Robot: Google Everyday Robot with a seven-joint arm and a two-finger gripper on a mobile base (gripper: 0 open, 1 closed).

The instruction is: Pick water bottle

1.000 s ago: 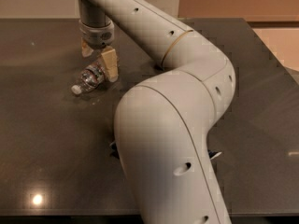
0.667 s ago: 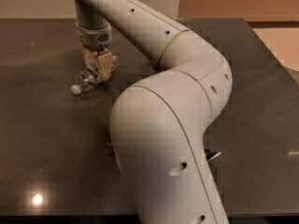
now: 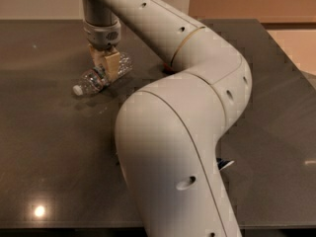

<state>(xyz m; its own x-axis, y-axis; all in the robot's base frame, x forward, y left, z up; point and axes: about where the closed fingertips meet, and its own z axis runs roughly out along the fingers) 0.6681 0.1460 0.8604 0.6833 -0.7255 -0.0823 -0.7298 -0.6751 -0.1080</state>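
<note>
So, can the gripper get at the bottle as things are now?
Probably yes: the gripper sits right over the middle of the bottle, reaching from above. The bottle lies on its side on the table, with nothing between them.

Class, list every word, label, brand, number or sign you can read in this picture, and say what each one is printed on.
No text can be read anywhere.
Water bottle, lying on the dark table: no legible label; the end effector is down over its middle and covers that part.
Robot arm: only small holes, no writing.
</note>
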